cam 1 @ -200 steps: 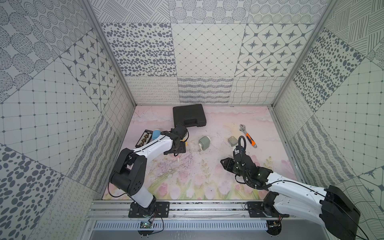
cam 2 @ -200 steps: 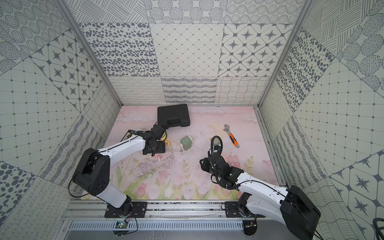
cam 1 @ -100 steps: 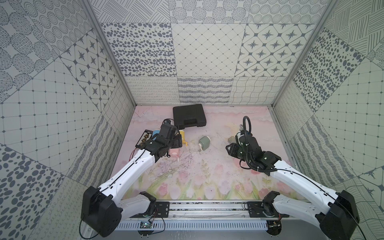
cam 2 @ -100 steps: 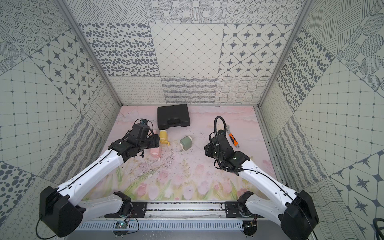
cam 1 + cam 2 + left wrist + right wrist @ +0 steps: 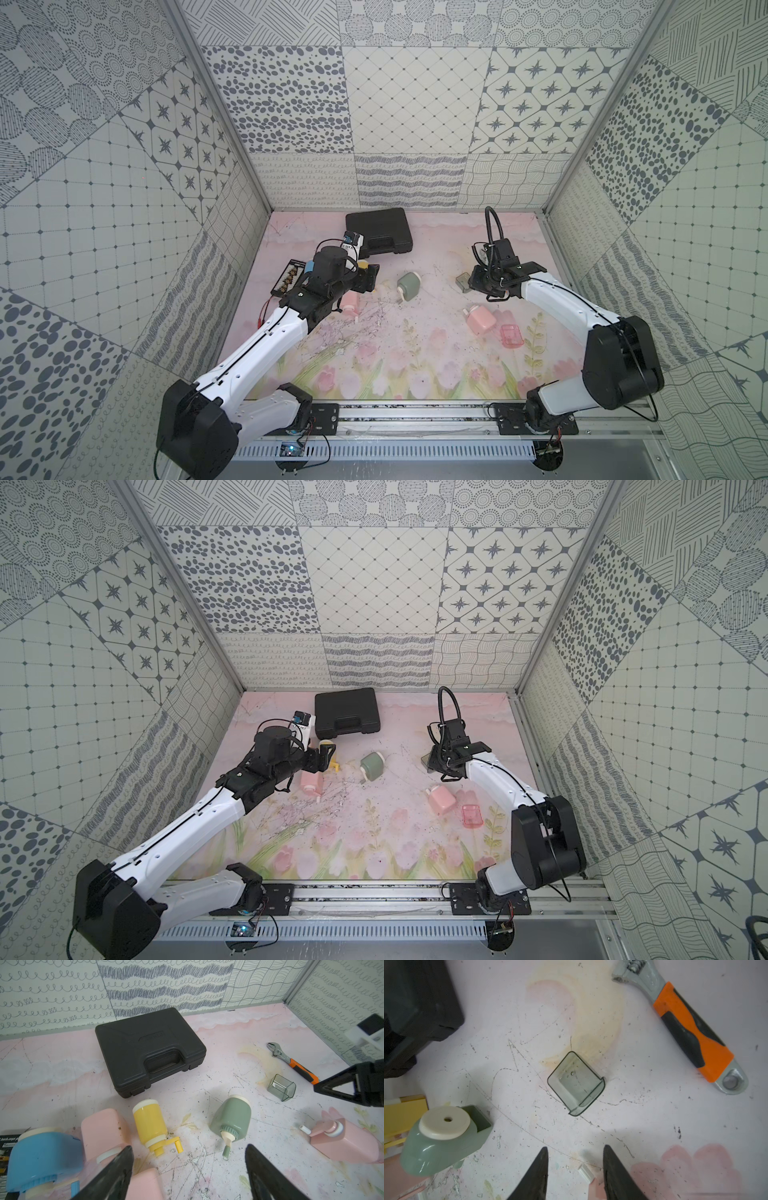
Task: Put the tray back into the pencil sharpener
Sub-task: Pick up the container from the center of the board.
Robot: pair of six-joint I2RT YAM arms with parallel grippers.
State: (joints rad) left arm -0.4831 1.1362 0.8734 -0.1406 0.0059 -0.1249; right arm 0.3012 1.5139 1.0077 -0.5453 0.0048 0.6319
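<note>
The tray [image 5: 576,1082] is a small clear green-tinted box lying alone on the table, open side up, also seen in both top views [image 5: 462,282] [image 5: 425,760]. The green pencil sharpener [image 5: 232,1118] [image 5: 409,286] lies on its side to the tray's left, its empty slot [image 5: 478,1118] facing the tray. My right gripper [image 5: 575,1147] hovers open just short of the tray, holding nothing. My left gripper [image 5: 188,1147] [image 5: 372,276] hangs open and empty above the table, near the green sharpener's crank end.
A black case [image 5: 380,235] lies at the back. An orange-handled wrench [image 5: 685,1028] lies beyond the tray. Yellow [image 5: 149,1124], blue [image 5: 41,1155] and pink [image 5: 104,1132] sharpeners crowd the left gripper. Another pink sharpener [image 5: 480,320] and a pink tray [image 5: 511,336] lie front right.
My right arm has swung from the table's front middle out to the clear tray, and its jaws have widened. My left arm has lifted from over the pink sharpener in front of the yellow one.
</note>
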